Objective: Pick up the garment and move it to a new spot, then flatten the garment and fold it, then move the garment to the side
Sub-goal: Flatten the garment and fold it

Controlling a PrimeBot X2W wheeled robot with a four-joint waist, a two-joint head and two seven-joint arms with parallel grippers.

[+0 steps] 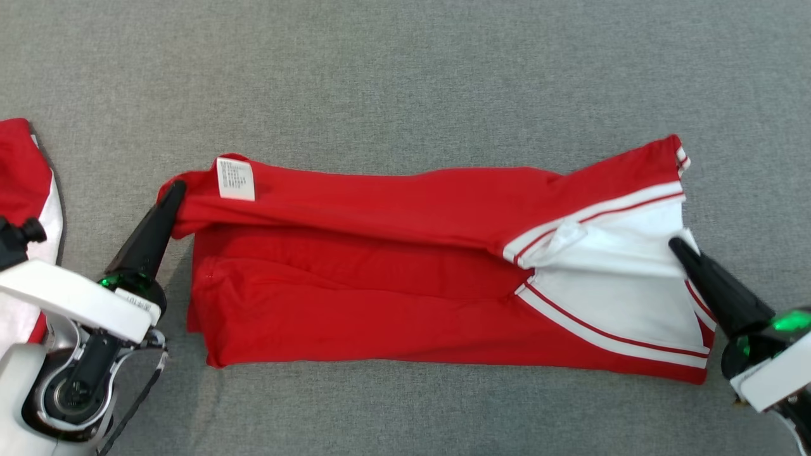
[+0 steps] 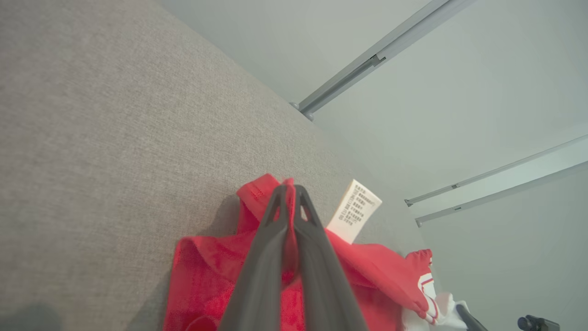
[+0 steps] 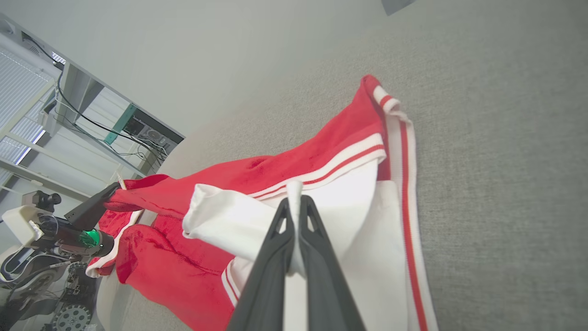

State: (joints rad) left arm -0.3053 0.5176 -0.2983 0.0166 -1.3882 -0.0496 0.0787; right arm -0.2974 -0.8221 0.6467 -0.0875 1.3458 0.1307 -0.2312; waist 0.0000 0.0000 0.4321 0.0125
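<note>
1. The garment (image 1: 380, 297), red with white panels and red-and-white stripes, lies across the middle of the grey carpeted surface (image 1: 405, 69). Its long side runs left to right in the head view.
2. The left gripper (image 1: 177, 190) is closed tight on the garment's red left corner. In the left wrist view a pinch of red cloth sits between the two dark fingers (image 2: 262, 257), right at their tips.
3. A white care label (image 1: 236, 179) lies printed side up at that corner, just beside the left gripper's tip.
4. The right gripper (image 1: 676, 246) is clamped on the white cloth at the garment's right end. The right wrist view shows a thin fold of white fabric squeezed between its fingers.
5. The upper layer stretches between the two grippers over the lower one. It seems raised off the lower layer near both ends, though that is hard to judge from above.
6. A second red-and-white cloth (image 1: 25, 183) lies at the left edge of the head view, beyond the left arm and apart from the garment.
</note>
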